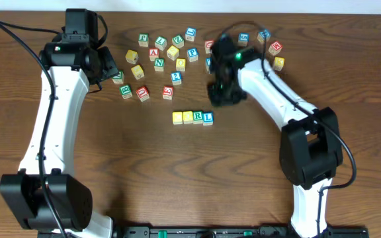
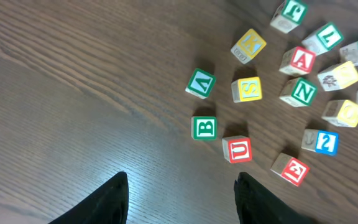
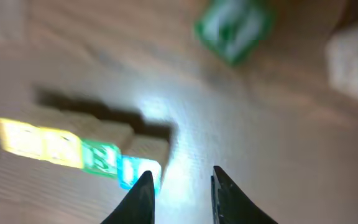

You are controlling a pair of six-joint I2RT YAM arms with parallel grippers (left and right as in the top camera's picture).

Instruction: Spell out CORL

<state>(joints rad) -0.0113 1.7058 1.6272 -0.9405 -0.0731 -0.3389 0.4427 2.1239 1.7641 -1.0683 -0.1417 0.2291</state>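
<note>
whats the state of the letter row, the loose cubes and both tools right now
CORL row, four cubes side by side in one line, not held
loose cubes, scattered, lying flat, none held
left tool, open, empty
right tool, slightly open, empty, close to the row's blue end

A blurred row of four cubes [image 3: 79, 152] is seen on the table [image 3: 260, 124]; the right gripper [image 3: 182, 176], parted and empty, is placed just right of it.
</note>
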